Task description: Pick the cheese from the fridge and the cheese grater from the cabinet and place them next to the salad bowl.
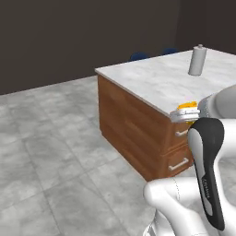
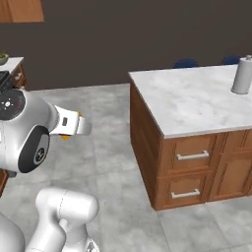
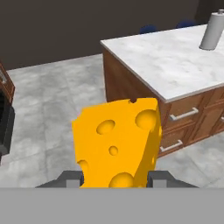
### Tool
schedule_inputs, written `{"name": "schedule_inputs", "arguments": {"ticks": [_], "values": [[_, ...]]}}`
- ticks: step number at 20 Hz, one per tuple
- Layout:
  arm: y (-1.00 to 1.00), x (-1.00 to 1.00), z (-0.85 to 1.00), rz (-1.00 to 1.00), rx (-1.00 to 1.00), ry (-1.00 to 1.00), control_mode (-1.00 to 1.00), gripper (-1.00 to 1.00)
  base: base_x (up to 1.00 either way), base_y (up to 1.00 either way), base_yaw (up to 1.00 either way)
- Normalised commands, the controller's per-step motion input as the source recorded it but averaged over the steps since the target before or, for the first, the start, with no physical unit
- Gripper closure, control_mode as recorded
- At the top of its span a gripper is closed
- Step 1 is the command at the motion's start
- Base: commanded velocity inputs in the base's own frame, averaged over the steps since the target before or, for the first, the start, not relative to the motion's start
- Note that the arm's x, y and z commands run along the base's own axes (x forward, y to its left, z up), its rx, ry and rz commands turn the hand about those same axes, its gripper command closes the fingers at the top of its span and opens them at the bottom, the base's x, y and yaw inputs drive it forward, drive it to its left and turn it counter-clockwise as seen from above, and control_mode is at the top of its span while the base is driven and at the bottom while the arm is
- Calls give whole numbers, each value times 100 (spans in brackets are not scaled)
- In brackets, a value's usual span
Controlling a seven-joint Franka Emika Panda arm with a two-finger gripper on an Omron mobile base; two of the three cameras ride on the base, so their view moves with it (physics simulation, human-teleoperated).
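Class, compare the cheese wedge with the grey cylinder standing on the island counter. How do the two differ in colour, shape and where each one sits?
Colour: the cheese is yellow-orange with holes; the grey cylinder is plain.
Shape: the cheese is a blocky wedge; the cylinder is tall, round and capped.
Place: the cheese is held in the hand, above the floor; the cylinder stands upright on the marble counter.
Shared: both are small beside the island.

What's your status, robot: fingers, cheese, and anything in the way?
Fingers shut on the cheese. Cheese held up off the floor, short of the island counter. Grey canister on the counter's far side; nothing blocking.
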Motion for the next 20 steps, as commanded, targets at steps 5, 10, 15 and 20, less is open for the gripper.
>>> {"name": "schedule_inputs", "arguments": {"ticks": [5, 10, 15, 20], "values": [[0, 0, 0, 0, 0, 0, 100, 100, 82, 14, 14], [0, 0, 0, 0, 0, 0, 100, 100, 86, 14, 12], [0, 0, 0, 0, 0, 0, 100, 100, 86, 14, 12], [0, 0, 0, 0, 0, 0, 100, 100, 86, 15, 11]]}}
